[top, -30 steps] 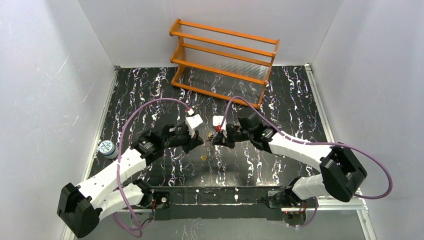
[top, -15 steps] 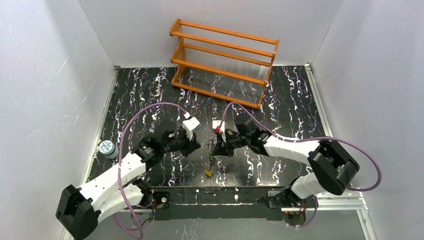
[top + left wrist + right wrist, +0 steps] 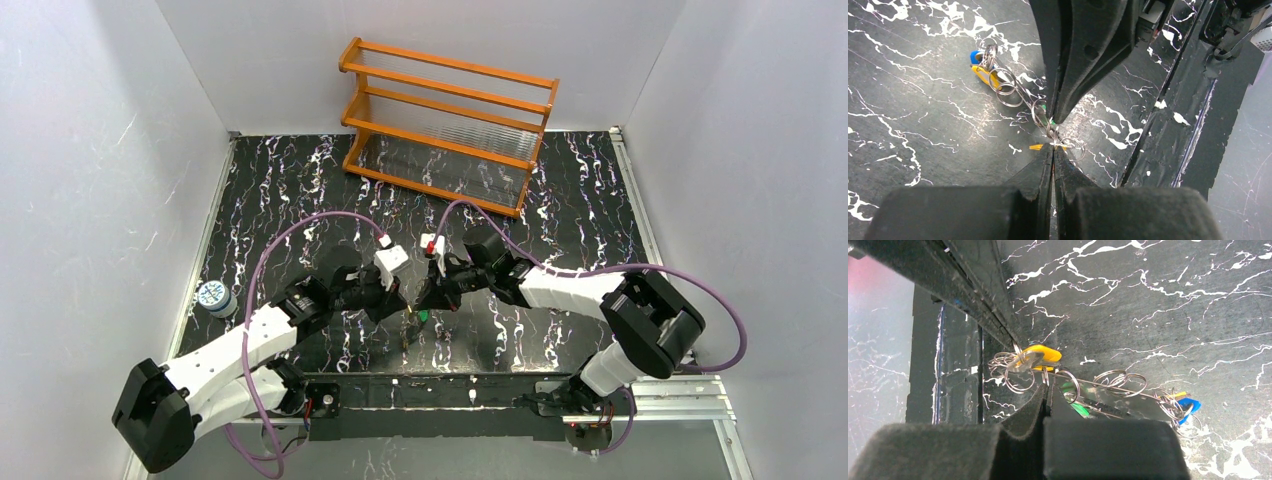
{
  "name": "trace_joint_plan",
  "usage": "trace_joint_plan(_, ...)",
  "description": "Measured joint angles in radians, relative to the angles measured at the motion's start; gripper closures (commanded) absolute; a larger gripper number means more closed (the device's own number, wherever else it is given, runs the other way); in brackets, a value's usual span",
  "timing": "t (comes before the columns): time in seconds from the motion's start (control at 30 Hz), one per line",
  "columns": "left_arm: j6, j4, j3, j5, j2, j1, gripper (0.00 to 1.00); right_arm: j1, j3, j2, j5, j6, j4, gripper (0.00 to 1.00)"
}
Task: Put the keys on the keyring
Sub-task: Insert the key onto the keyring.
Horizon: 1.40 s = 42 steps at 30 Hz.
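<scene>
Both arms are reaching forward and inward, elbows out and wrists pitching down. The left gripper [image 3: 404, 303] and right gripper [image 3: 424, 297] are facing each other, tips nearly touching. Each is pressing its jaws fully together.

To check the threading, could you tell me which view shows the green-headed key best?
The right wrist view: the green-headed key is close, its head plain. The left wrist view shows only a green sliver; the top external view, a speck.
</scene>
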Motion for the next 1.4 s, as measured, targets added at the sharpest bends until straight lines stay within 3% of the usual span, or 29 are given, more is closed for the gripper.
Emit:
trace_joint_plan(0.57, 0.016, -0.066, 0.029, -0.065, 0.063, -0.048, 1.00, 0.000, 0.005, 0.004, -0.021, 0.011, -0.003, 0.99)
trace_joint_plan(1.4, 0.017, -0.009, 0.058, -0.069, 0.108, -0.083, 1.00, -0.001, 0.012, -0.022, -0.054, -0.081, -0.050, 0.99)
